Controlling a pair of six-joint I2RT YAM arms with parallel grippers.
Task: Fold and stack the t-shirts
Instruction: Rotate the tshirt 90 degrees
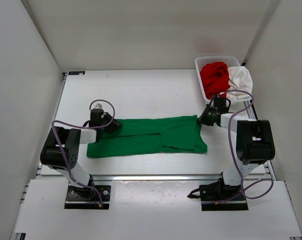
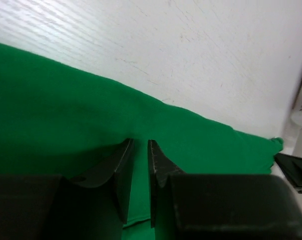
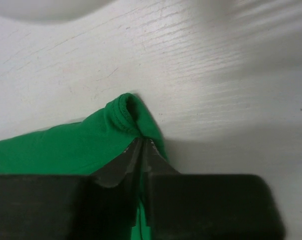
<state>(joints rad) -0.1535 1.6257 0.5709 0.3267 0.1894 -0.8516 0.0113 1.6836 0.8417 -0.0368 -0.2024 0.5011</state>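
r fingers (image 3: 121,166) pinch green tee (image 1: 151,135), l fingers (image 2: 118,170) unclear, basket (image 1: 217,58): red tee (image 1: 214,75), white tee (image 1: 240,78)

A green shirt (image 1: 145,137) lies spread and partly folded across the middle of a white table (image 1: 140,90), its long side running left to right. A white mesh basket (image 1: 216,58) stands in the table's far right corner.
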